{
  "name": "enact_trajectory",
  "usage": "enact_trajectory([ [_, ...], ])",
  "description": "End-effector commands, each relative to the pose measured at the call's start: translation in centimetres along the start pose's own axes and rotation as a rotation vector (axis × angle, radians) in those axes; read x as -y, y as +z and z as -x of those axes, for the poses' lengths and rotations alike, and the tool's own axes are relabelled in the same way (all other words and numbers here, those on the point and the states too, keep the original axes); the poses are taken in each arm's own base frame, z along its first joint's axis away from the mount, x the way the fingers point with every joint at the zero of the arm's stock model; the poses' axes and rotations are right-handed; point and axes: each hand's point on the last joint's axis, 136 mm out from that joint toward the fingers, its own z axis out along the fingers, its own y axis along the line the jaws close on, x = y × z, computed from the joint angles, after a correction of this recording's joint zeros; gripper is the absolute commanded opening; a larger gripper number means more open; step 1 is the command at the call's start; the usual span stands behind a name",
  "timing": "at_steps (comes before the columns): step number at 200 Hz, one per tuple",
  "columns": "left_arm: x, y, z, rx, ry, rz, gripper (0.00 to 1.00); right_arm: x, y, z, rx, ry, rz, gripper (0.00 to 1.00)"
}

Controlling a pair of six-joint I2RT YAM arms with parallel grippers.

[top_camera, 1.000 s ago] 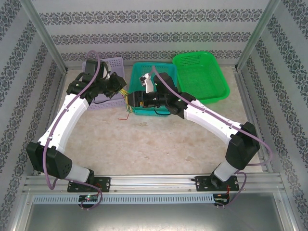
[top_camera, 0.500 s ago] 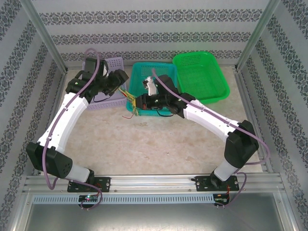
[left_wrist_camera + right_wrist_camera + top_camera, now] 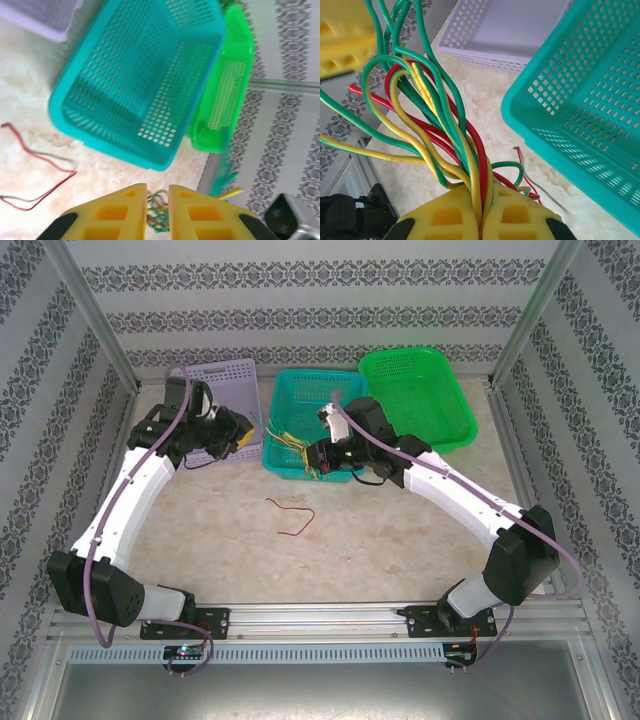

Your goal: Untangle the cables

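clamping the cables (image 3: 440,135) in the right gripper (image 3: 481,210)
its pads are clenched on green, yellow and red strands that fan straight ahead toward the left gripper (image 3: 157,194); whether that nearly closed claw grips them i cannot tell. beyond, a loose red wire (image 3: 55,164) lies below. no readable writing.

Your table (image 3: 400,540) is pale and mottled. A loose red cable (image 3: 290,515) lies on it nearer the bases than the right claw (image 3: 318,462). The teal basket (image 3: 300,400) stands just beyond that claw, with the green basket (image 3: 415,395) off to the claw's right. The purple basket (image 3: 225,380) stands behind the left claw (image 3: 245,432).
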Motion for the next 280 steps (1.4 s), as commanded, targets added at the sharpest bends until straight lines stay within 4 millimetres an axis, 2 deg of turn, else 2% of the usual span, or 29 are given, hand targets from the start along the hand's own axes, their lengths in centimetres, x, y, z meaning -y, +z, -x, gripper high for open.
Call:
enact_trajectory([
  [1,0.1,-1.2,-1.3,-0.006,-0.004,-0.020,0.18,1.6,-0.2,-0.4,-0.009,-0.002,-0.075,0.00],
  [11,-1.2,-1.4,-1.7,0.001,-0.015,0.027,0.19,3.3,-0.9,-1.0,-0.023,0.022,-0.172,0.00],
  [21,-3.0,-1.5,-2.1,0.007,-0.050,0.084,0.25,5.5,-2.0,-2.1,-0.039,0.054,-0.305,0.00],
  [32,-5.2,-1.2,-3.0,0.003,-0.107,0.144,0.29,7.7,-3.6,-3.8,-0.051,0.106,-0.428,0.00],
  [49,-8.6,0.2,-4.9,-0.024,-0.232,0.195,0.32,9.8,-6.5,-6.9,-0.049,0.212,-0.567,0.00],
  [74,-10.1,3.4,-7.6,-0.037,-0.363,0.148,0.38,12.1,-11.3,-10.7,0.052,0.363,-0.730,0.00],
  [89,-10.6,5.3,-8.9,-0.029,-0.411,0.146,0.43,13.6,-13.0,-12.9,0.078,0.461,-0.797,0.00],
  [99,-11.3,6.4,-9.7,-0.020,-0.436,0.171,0.44,14.6,-13.3,-14.4,0.060,0.547,-0.833,0.00],
  [120,-13.3,8.3,-11.0,0.004,-0.515,0.214,0.41,16.2,-11.4,-17.1,-0.005,0.705,-0.822,0.00],
  [133,-13.7,9.3,-11.2,0.023,-0.565,0.184,0.41,17.1,-9.9,-17.9,-0.035,0.755,-0.809,0.00],
  [153,-13.9,9.7,-10.9,0.046,-0.587,0.176,0.41,18.2,-8.5,-18.6,-0.110,0.759,-0.835,0.00],
  [164,-13.9,9.6,-10.6,0.061,-0.583,0.181,0.41,18.4,-7.7,-18.3,-0.136,0.714,-0.829,0.13],
  [174,-13.9,9.6,-10.6,0.064,-0.584,0.188,0.41,18.1,-7.5,-17.8,-0.165,0.638,-0.834,0.32],
  [180,-14.1,9.5,-10.7,0.064,-0.588,0.199,0.41,17.9,-7.8,-17.4,-0.178,0.578,-0.862,0.40],
  [193,-14.7,8.7,-10.6,0.084,-0.599,0.223,0.41,16.8,-8.4,-15.9,-0.185,0.394,-0.916,0.53],
  [205,-15.3,7.2,-10.0,0.132,-0.592,0.241,0.41,15.0,-8.7,-14.4,-0.168,0.201,-0.943,0.58],
  [215,-15.6,5.4,-9.2,0.184,-0.566,0.252,0.41,13.0,-7.8,-13.4,-0.159,0.051,-0.903,0.59],
  [226,-15.9,3.3,-8.4,0.238,-0.520,0.271,0.41,10.4,-5.9,-12.7,-0.157,-0.094,-0.815,0.60],
  [237,-16.2,1.4,-7.7,0.274,-0.480,0.289,0.42,7.6,-2.9,-13.1,-0.207,-0.222,-0.667,0.62],
  [244,-16.5,0.3,-7.4,0.291,-0.451,0.302,0.42,6.5,-1.3,-13.5,-0.250,-0.275,-0.606,0.62],
  [259,-16.9,-1.5,-7.1,0.314,-0.402,0.316,0.44,5.5,1.7,-14.2,-0.357,-0.386,-0.562,0.64],
  [280,-17.4,-3.1,-7.1,0.331,-0.362,0.319,0.45,5.1,5.1,-13.4,-0.428,-0.527,-0.530,0.67],
])
